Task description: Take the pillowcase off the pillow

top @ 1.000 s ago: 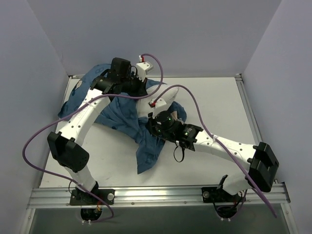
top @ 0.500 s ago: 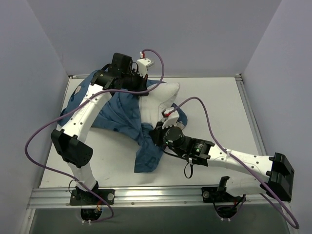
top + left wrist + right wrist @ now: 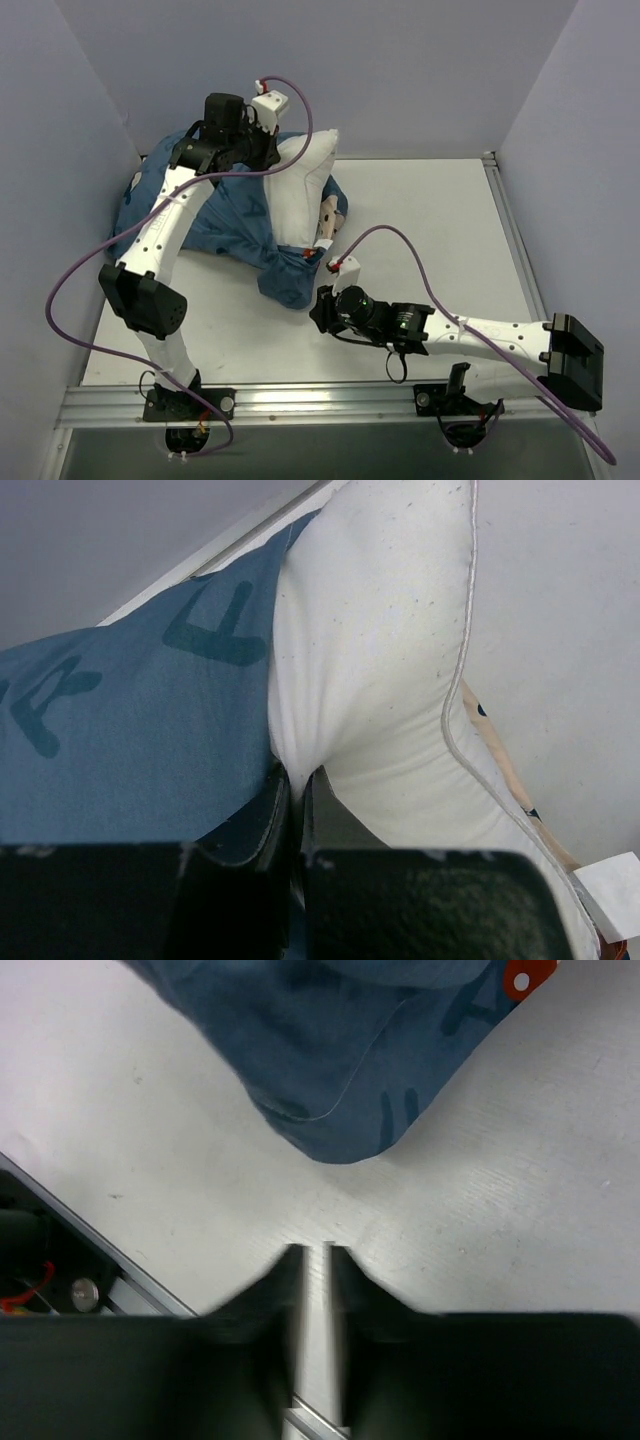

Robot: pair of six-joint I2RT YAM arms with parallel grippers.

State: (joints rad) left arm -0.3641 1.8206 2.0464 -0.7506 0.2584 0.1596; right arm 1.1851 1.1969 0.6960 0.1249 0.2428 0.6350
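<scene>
While left hand [image 3: 297, 792] pinches pillow [image 3: 385, 650], pillowcase [image 3: 130, 720] alongside — touching

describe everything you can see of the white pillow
The pillow is plain white and plump, a soft cloth cushion with a piped seam along its edge and tiny dark specks. One long side and a far corner stick out of the blue pillowcase; the rest is hidden inside it. It lies toward the back of the table, just left of centre, its bare corner seemingly lifted toward the back wall. The left pincer is shut on a bunched fold of its white cloth.
</scene>
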